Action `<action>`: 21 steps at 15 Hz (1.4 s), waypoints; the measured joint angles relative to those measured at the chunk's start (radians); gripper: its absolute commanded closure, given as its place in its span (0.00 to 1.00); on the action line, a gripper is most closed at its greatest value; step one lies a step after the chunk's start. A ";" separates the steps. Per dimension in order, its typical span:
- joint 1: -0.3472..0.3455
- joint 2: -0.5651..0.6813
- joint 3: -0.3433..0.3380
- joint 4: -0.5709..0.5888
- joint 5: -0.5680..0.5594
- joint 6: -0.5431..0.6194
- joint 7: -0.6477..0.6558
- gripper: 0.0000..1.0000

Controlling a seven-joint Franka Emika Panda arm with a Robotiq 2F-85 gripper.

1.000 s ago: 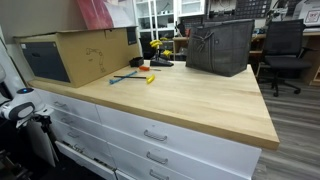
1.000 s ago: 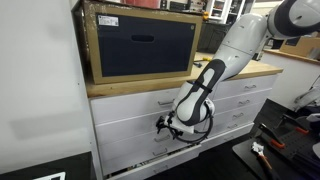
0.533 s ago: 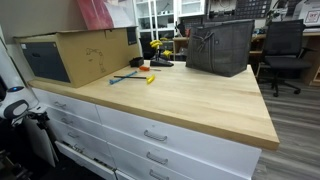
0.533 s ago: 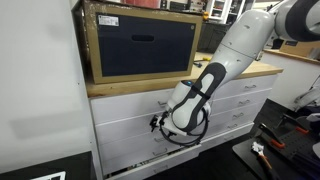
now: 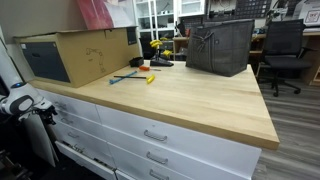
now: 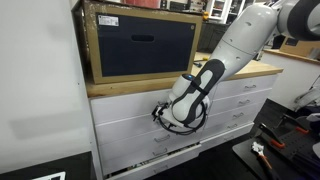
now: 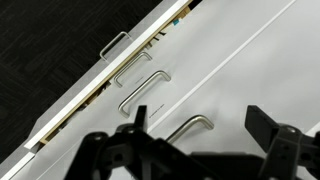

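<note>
My gripper (image 7: 200, 128) is open and faces the white drawer fronts (image 7: 240, 70) from close by. A curved metal drawer handle (image 7: 190, 125) lies between the dark fingertips (image 7: 270, 125), which do not touch it. Two more handles (image 7: 145, 88) sit further down the front, beside a drawer standing slightly ajar (image 7: 100, 85). In both exterior views the gripper (image 6: 160, 112) (image 5: 28, 105) hangs in front of the upper drawers, below the wooden countertop (image 5: 190, 95), with nothing held. The white arm (image 6: 240, 45) bends down from above.
A cardboard box (image 5: 80, 55) with a dark end panel stands on the counter above the gripper. A dark bag (image 5: 220, 45) and small hand tools (image 5: 135, 75) lie further along. The bottom drawer (image 6: 150, 160) stands slightly out. An office chair (image 5: 285, 50) stands behind.
The gripper has risen a little along the drawer fronts, from the middle drawer toward the upper one. Its jaws stay open and empty.
</note>
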 measured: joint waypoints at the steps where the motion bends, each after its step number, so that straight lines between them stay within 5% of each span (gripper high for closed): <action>1: 0.000 0.000 -0.006 -0.001 0.000 0.000 0.010 0.00; 21: 0.025 -0.024 -0.055 -0.112 0.015 0.003 0.214 0.00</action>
